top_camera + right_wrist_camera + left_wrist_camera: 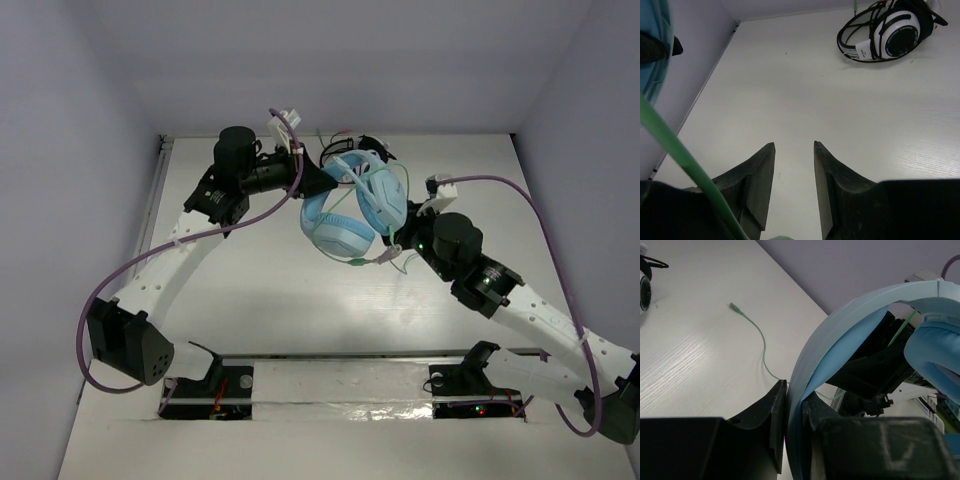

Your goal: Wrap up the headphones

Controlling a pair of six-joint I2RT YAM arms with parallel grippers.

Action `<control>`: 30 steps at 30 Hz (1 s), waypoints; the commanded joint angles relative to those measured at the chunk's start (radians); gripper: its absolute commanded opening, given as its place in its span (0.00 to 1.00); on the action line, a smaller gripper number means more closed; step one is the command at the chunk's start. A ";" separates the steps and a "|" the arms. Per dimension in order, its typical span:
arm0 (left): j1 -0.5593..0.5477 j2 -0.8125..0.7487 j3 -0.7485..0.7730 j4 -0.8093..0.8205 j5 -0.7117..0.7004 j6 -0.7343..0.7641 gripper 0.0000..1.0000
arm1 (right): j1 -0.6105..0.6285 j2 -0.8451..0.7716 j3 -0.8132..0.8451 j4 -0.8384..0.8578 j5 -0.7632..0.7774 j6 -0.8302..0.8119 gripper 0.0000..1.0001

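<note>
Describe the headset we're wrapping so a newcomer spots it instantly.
Above the white table, look between the left arm and right arm. The headphones there are large, light blue, over-ear, trailing a thin green cable, headband pinched in the left tool. The other set on the table is smaller and black-and-white.

Bare table (250, 310) before the headphones (340, 235); black-and-white headphones (890, 37) behind.

I see a white, faintly wood-grained table (250, 310) beneath the left gripper (328, 181) and the right gripper (393, 243), evenly and softly lit. A plain lilac-grey back wall (350, 60) stands beyond them, and matching side walls (70, 150) rise outboard of each.
</note>
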 commanded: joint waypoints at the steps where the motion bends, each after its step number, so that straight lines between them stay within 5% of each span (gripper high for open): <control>1: 0.013 -0.051 0.049 0.138 0.075 -0.111 0.00 | -0.013 0.003 0.009 0.119 -0.021 0.003 0.44; 10: 0.047 -0.055 0.009 0.411 0.166 -0.365 0.00 | -0.013 0.009 -0.132 0.271 -0.109 0.031 0.50; 17: 0.105 -0.077 0.000 0.520 0.172 -0.503 0.00 | -0.013 0.014 -0.210 0.331 -0.111 0.025 0.67; 30: 0.144 -0.100 -0.034 0.563 0.158 -0.614 0.00 | -0.084 0.217 -0.226 0.548 -0.227 -0.020 0.64</control>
